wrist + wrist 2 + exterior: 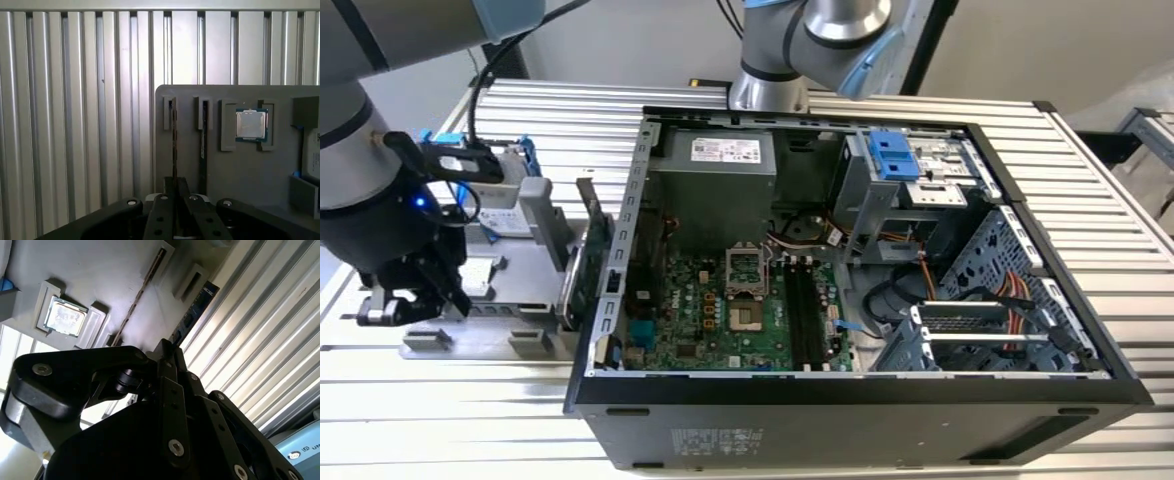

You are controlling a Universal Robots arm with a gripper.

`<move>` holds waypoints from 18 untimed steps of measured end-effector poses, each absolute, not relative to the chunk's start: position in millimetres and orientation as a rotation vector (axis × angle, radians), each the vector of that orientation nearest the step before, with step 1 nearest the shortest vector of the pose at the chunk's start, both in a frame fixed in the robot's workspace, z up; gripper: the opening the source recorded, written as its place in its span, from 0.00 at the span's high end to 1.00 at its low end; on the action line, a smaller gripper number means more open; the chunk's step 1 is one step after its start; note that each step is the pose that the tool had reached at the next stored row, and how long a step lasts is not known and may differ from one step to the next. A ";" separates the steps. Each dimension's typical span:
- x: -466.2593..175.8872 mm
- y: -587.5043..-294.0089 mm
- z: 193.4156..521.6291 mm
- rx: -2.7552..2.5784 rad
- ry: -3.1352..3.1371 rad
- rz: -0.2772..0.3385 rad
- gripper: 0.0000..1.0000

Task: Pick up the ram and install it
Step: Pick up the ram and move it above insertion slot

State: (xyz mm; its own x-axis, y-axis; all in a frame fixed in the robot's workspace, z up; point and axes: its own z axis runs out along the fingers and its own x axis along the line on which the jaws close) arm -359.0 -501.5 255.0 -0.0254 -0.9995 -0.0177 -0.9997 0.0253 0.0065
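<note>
**Jaws narrow on the ram at the parts tray**

At the exterior view's left, my arm bends down and the gripper hangs low over the grey parts tray. The tray sits on the table just left of the open computer case.

In the first wrist view the ram is held on its long edge above the tray, so I see it as one thin dark line. Its far end is clear of the small slotted holder near the tray's edge. Its long axis runs parallel to the table's ribs, which cross the exterior view from left to right. In the second wrist view the ram shows its dark bluish face.

In both wrist views the ram runs straight into the fingertips, and the part beyond them is hidden. The jaws are drawn narrow, closed on the ram's thin edge.

Beside the ram a second thin stick stands parallel in its own holder. Past that, a square processor chip lies flat in a recess.

Moving right in the exterior view, a silver hard drive in a blue frame stands at the tray's far side. A large green expansion card stands on edge between the tray and the case. Inside the case lies the green motherboard, with its black slots running near to far.

The table is ribbed, pale aluminium. A plain light wall stands behind it.
</note>
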 end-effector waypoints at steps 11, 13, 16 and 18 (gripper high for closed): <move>-359.3 -501.4 277.4 -2.189 2.245 0.023 1.00; -359.3 -501.3 281.2 -2.189 2.245 0.022 1.00; -359.4 -501.3 287.0 -2.189 2.246 0.021 1.00; -359.4 -501.3 290.7 -2.190 2.246 0.021 1.00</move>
